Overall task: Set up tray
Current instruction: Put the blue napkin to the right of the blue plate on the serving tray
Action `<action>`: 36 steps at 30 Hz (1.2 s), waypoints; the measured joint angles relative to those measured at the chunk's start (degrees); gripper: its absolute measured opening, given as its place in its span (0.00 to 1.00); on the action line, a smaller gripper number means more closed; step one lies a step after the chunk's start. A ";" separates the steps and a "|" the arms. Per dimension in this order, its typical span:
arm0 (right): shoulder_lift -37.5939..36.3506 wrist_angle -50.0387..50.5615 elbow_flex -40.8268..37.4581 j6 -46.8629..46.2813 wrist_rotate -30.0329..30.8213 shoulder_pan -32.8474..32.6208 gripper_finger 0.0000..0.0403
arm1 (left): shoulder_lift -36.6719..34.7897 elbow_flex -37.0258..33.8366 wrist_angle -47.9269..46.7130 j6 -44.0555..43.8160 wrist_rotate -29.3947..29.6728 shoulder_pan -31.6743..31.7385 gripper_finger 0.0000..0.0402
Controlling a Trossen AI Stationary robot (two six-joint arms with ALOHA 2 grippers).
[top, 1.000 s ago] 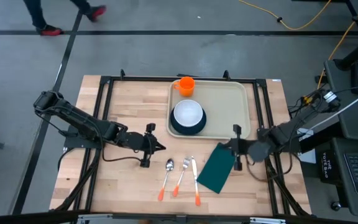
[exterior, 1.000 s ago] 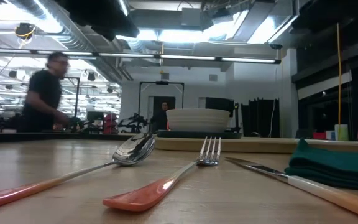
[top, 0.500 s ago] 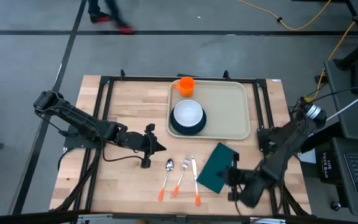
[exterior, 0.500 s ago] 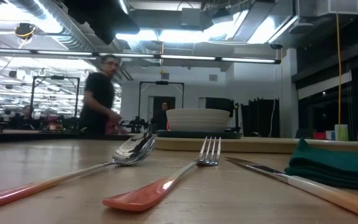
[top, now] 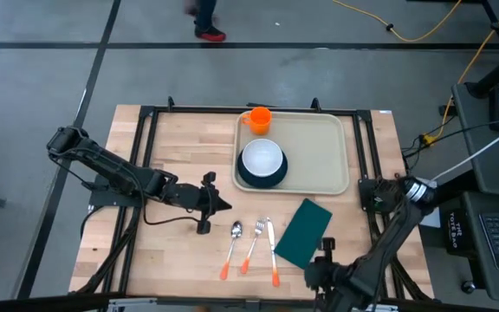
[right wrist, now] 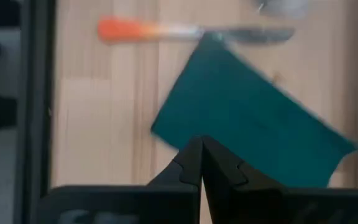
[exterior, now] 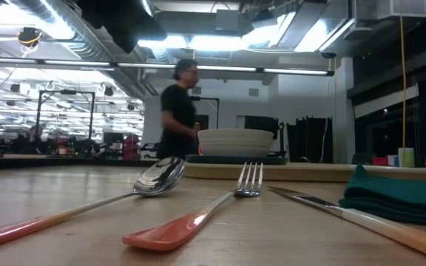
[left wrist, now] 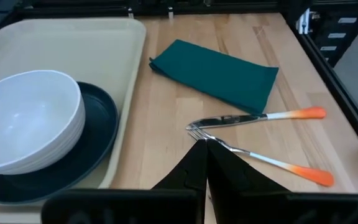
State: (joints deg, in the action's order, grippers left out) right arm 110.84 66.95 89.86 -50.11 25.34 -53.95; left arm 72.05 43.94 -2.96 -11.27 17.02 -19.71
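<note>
The beige tray (top: 319,147) lies at the table's far right and holds a dark plate (top: 248,182) with a white bowl (top: 262,159) and an orange cup (top: 259,118). Nearer lie a spoon (top: 233,245), a fork (top: 253,243), a knife (top: 273,251) and a green napkin (top: 302,232), all flat on the wood. My left gripper (top: 222,205) hovers shut just left of the spoon, its tips (left wrist: 205,147) touching nothing. My right gripper (top: 313,278) is shut at the near edge, above the napkin's near corner (right wrist: 166,130), its tips (right wrist: 202,149) holding nothing.
Black frame rails (top: 145,165) run along the table's left and right sides. Bare wood (top: 180,260) lies left of the cutlery and at the near left. A person (exterior: 177,111) walks in the room behind the table.
My right gripper has swung from beside the tray's near right corner toward the table's near edge, past the napkin, and has tipped to point more steeply down. It stays shut. The person behind the table has walked to the right.
</note>
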 joint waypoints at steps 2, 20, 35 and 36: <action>1.24 1.03 0.00 -0.91 -0.28 0.00 0.03 | 0.00 -0.02 -0.02 0.00 0.25 0.33 0.02; 2.96 -4.73 0.00 -3.69 -0.50 -2.48 0.43 | 0.02 0.00 0.03 0.00 0.46 0.73 0.02; 3.46 -14.12 -5.72 -9.56 4.93 -2.80 0.42 | 0.04 0.00 0.02 -0.02 -0.07 0.68 0.01; 3.46 -14.92 -6.66 -9.76 4.98 -2.80 0.42 | 0.04 0.00 0.02 -0.01 -0.08 0.68 0.01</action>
State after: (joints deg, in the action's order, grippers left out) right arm 114.30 52.03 83.21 -59.87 30.33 -56.75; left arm 72.10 43.94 -2.94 -11.27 16.94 -19.03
